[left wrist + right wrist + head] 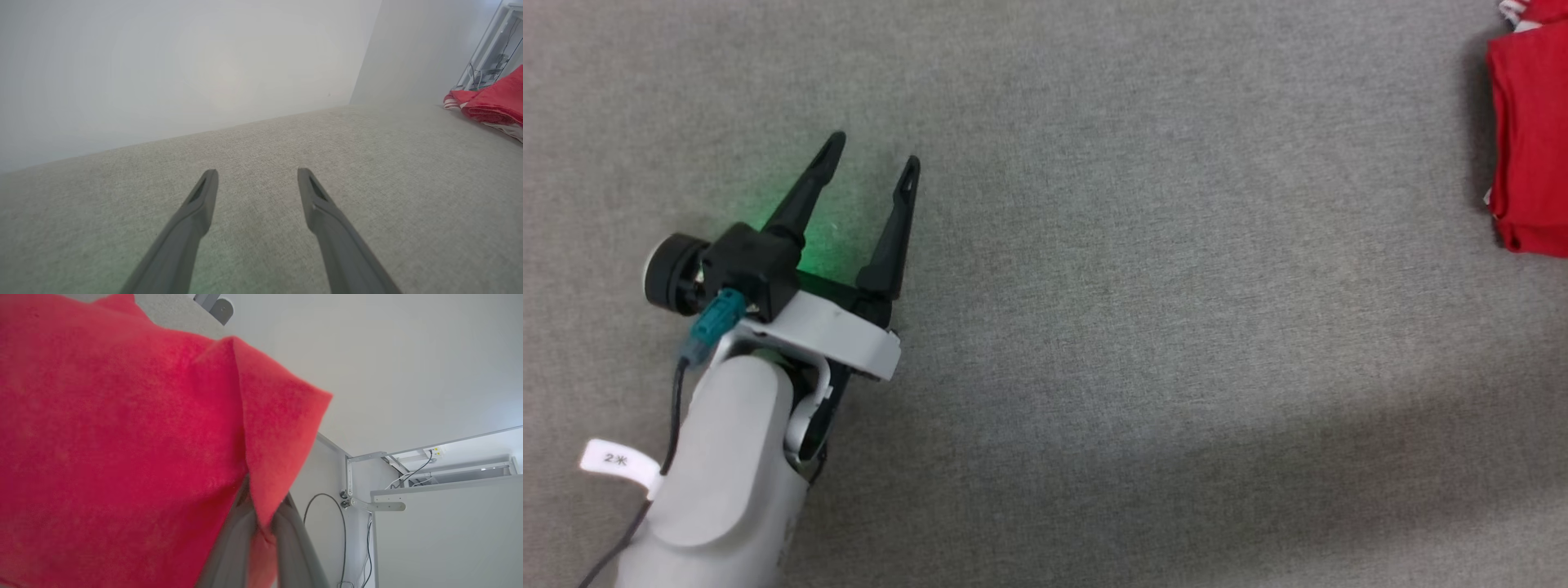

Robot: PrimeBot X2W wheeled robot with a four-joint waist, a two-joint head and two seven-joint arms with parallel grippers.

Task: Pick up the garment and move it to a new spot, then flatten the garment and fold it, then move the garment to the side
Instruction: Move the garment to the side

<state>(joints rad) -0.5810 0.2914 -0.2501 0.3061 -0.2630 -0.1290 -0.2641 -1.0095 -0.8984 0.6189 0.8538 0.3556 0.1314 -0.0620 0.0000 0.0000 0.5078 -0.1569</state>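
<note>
A: Grey woven cloth covers the whole worktop (1143, 327), and a plain pale wall (163, 61) rises behind its far edge. Where is the garment (1531, 139)?

B: At the far right of the head view, cut off by the picture's edge. It is a red, folded bundle lying on the cloth, with a bit of red-and-white striped trim (1515, 10) at its upper corner.

A: And the left pincer (875, 151)?

B: Low over the worktop at the left, well apart from the garment. Its two long dark fingers stand wide over bare cloth. A green glow (825, 245) lies on the fabric beneath it, and a small white tag (614, 461) hangs on the cable beside the pale forearm.

A: The right pincer (263, 514)?

B: In its own wrist view the fingers stand narrow, pinched on a fold of the red fabric, which comes up from between them and spreads across most of that view. The fingertips themselves are hidden by the cloth.

A: What is behind it?

B: White wall and a pale metal frame (384, 506) with brackets, and dark cables (339, 522) hanging down beside it.
</note>
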